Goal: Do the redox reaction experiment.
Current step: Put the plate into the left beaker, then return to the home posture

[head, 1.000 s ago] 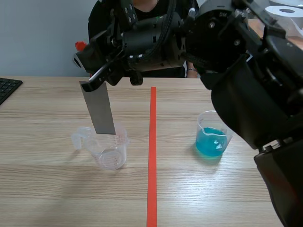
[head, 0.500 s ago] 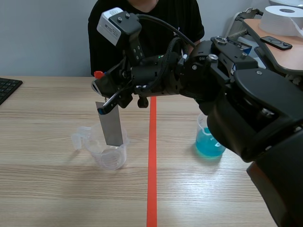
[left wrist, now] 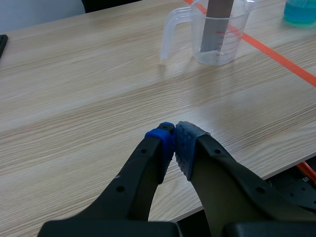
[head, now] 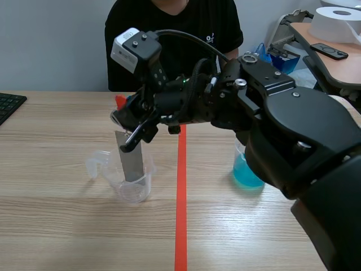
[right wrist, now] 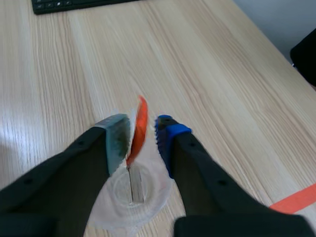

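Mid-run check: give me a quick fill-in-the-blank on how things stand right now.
The strip stands in the cup, which lies ___ of the tape line.
The beaker holds ___ liquid.
The left gripper is ___ on nothing.
Missing words: left; blue; shut.

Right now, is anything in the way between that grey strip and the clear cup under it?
Nothing visible is. The grey strip already has its lower end inside the clear cup. The cup of blue liquid stands apart, on the other side of the red tape line.
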Motion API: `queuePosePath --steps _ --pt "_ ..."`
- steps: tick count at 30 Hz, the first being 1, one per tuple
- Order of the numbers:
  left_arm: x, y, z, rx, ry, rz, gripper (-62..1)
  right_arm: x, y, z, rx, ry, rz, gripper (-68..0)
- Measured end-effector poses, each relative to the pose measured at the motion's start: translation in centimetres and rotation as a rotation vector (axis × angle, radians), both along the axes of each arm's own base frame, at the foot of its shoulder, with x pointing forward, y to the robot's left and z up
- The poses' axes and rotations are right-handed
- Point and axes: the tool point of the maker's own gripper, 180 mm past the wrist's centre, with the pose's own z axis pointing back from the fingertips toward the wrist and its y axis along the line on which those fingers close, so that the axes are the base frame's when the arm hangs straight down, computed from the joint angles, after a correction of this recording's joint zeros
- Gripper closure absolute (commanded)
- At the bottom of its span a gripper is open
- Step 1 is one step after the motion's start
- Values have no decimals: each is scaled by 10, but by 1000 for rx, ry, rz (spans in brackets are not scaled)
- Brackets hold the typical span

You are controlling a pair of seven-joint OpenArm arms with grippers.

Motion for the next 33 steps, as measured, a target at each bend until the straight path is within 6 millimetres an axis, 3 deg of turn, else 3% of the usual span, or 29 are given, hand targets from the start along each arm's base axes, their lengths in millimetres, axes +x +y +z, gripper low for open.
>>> queuePosePath --steps 10,23,33 --pt "0 0 0 0 0 0 -42 -29 22 -5 1 21 120 -670" --pt "0 0 -1 1 3 0 -43 -51 37 -1 63 75 182 -679" --pt "0 0 -1 2 3 0 -49 -93 6 33 133 -38 182 -679"
